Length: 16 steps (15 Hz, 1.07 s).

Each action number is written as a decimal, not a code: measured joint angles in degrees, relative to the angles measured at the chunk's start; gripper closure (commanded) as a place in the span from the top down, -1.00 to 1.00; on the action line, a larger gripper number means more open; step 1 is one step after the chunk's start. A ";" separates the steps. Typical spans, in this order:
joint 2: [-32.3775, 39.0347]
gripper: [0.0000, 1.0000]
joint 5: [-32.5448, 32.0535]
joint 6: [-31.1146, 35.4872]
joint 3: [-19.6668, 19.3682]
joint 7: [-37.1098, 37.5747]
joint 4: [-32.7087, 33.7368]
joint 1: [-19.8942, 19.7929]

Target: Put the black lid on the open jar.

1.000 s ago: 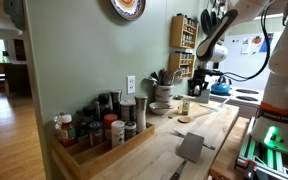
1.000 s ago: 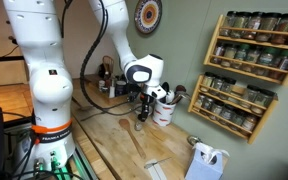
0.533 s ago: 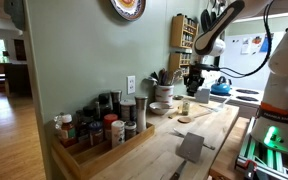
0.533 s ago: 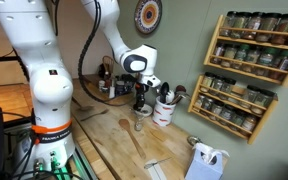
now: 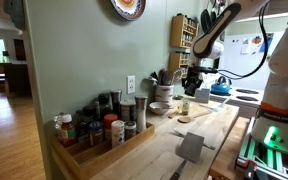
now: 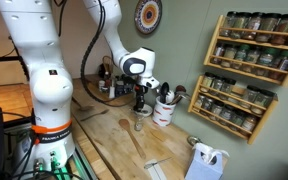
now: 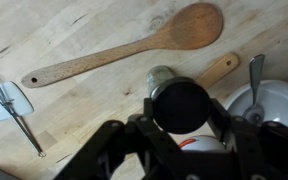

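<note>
On the far left of my wrist view, at 9 o'clock, lies a wire whisk [image 7: 6,100]. Next is a long wooden spoon [image 7: 114,52], flat on the table across the top. In the middle is the black lid [image 7: 179,102]. My gripper [image 7: 180,112] is clamped on it, with a finger on each side. The open jar [image 7: 161,77] peeks out from under the lid at the lid's 11 o'clock, so the lid is not straight over the mouth. From here I cannot tell how high the lid is. At 3 o'clock is a white bowl [image 7: 276,102] with a metal tool [image 7: 254,72] in it.

The outside cameras show the height. In an exterior view the gripper [image 6: 139,98] hangs over the jar [image 6: 139,124], and the two are apart. The crock [image 6: 165,112] stands just beside the jar at its 2 o'clock, full of kitchen tools. A wall rack [image 6: 246,70] full of small jars is at 3 o'clock.

In an exterior view a wooden tray [image 5: 104,155] at 8 o'clock holds many spice bottles [image 5: 94,125]. To its right come the crock [image 5: 162,93], then the jar [image 5: 185,107] with something pale inside, below the gripper [image 5: 191,88].
</note>
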 measured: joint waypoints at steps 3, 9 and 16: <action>2.77 -0.39 -1.58 4.25 0.11 2.27 -0.01 -0.48; 7.36 -0.39 -8.02 8.09 0.12 8.92 -0.01 -1.56; 8.22 -0.39 -9.12 8.17 0.11 10.57 0.04 -1.25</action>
